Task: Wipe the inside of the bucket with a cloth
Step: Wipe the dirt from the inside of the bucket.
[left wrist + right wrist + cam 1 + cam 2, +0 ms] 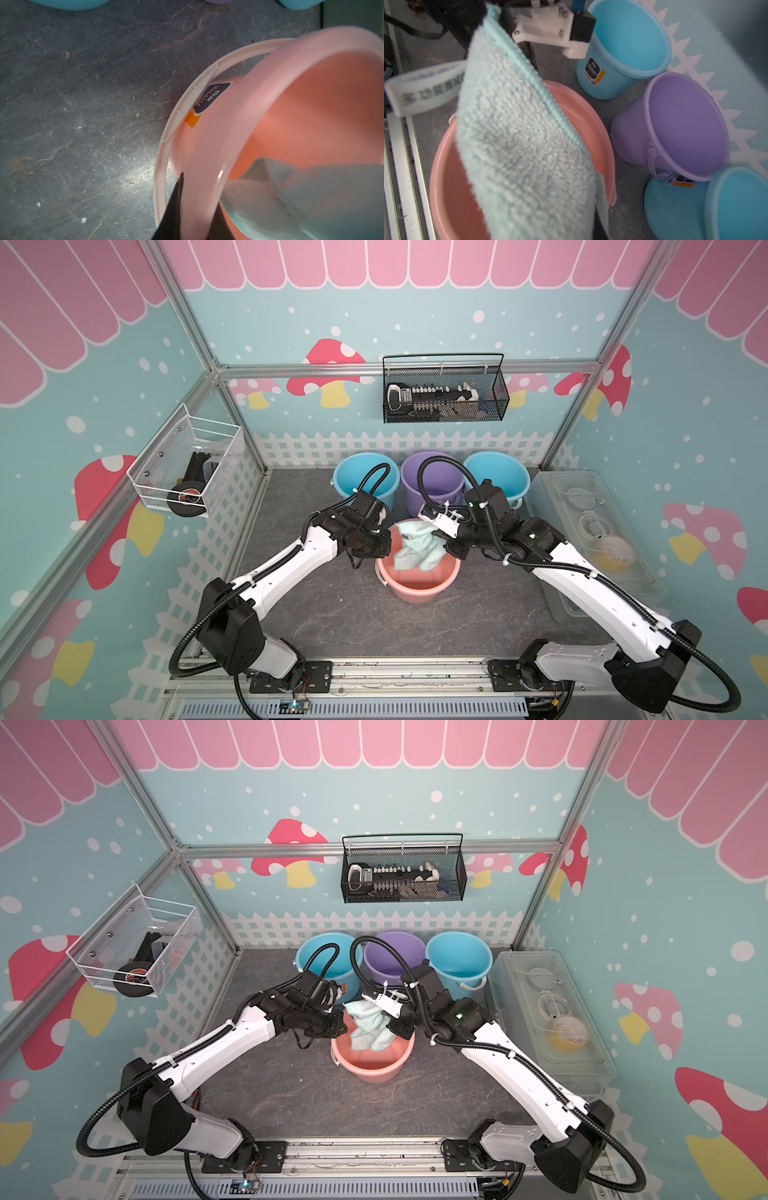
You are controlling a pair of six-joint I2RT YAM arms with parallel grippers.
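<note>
**Mint cloth hanging over a pink bucket on a slate-grey table**

The dark grey, stone-veined tabletop point(332, 614) lies inside an aluminium-framed booth with turquoise walls point(415, 323) (pink mushrooms, white picket fence, scalloped pink awning). Near its centre stands the round salmon-pink plastic bucket point(415, 589). The left gripper point(199, 207) is clenched on its rim at 9 o'clock, one finger outside and one inside. The right gripper point(435, 533), reaching in from 2 o'clock, pinches the soft pale mint-green cloth point(417, 549), which hangs over the bucket's mouth. At the table's 12 o'clock, two sky-blue plastic buckets point(361, 477) flank a lilac plastic bucket point(432, 485). A clear plastic box point(544, 493) sits at 3 o'clock. A black wire-mesh basket point(490, 404) hangs on the back wall.
</note>
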